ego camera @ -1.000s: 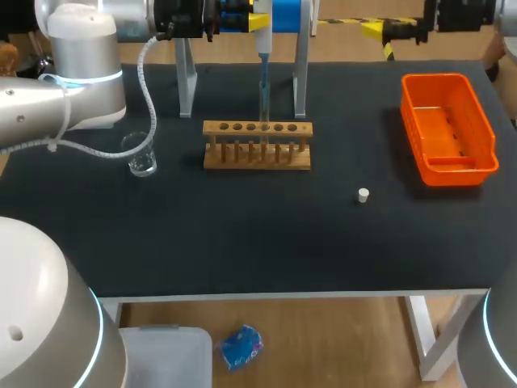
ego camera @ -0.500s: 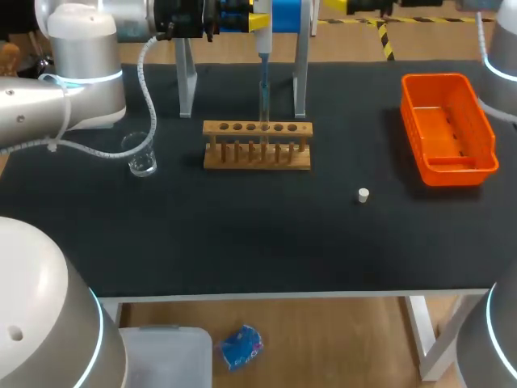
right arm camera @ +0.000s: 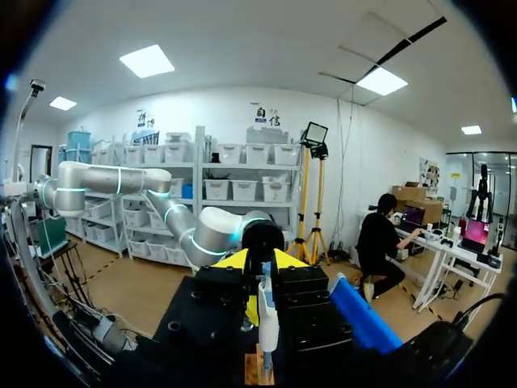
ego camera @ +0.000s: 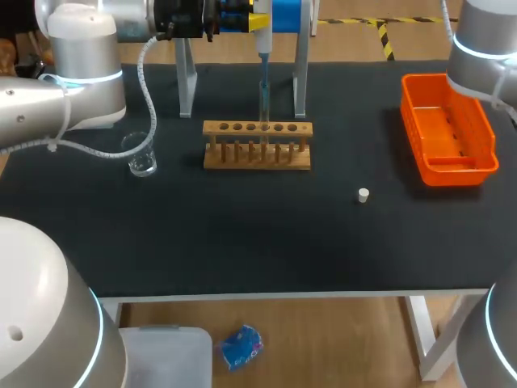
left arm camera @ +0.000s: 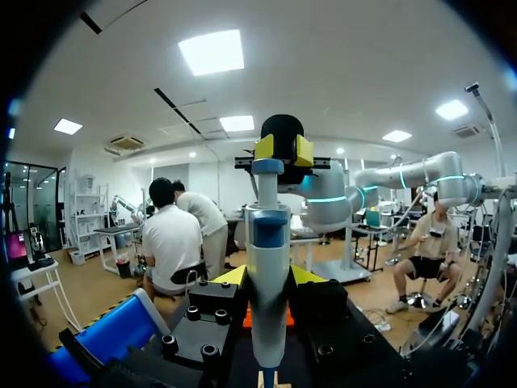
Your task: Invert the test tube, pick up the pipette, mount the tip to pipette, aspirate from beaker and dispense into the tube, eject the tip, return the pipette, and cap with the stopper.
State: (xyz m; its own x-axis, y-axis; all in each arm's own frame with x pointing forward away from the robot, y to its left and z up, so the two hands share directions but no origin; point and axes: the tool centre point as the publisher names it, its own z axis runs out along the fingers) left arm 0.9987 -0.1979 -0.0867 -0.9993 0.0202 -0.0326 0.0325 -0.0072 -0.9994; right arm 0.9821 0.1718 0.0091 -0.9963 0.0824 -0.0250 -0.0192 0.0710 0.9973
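Note:
My left gripper (ego camera: 242, 16) (left arm camera: 268, 279) is shut on the blue and white pipette (ego camera: 263, 28) (left arm camera: 268, 242), holding it upright over the wooden rack (ego camera: 257, 149). The pipette's tip reaches down into the test tube (ego camera: 263, 113) standing in the rack. My right gripper (left arm camera: 283, 149) (right arm camera: 262, 263) is past the head view's far edge. It faces the left one at the height of the pipette's top (right arm camera: 266, 311), its yellow tips close together with the pipette seen between them. The glass beaker (ego camera: 141, 153) stands left of the rack. The white stopper (ego camera: 363, 194) lies on the table.
An orange tray (ego camera: 485, 137) sits at the right, under my right arm (ego camera: 485, 48). The pipette stand's two grey posts (ego camera: 186, 77) rise just behind the rack. The black tabletop (ego camera: 242, 234) runs bare from the rack to the near edge.
My right arm has swung left and away past the far edge, taking its gripper out of the head view. The left arm, pipette and table objects have not moved.

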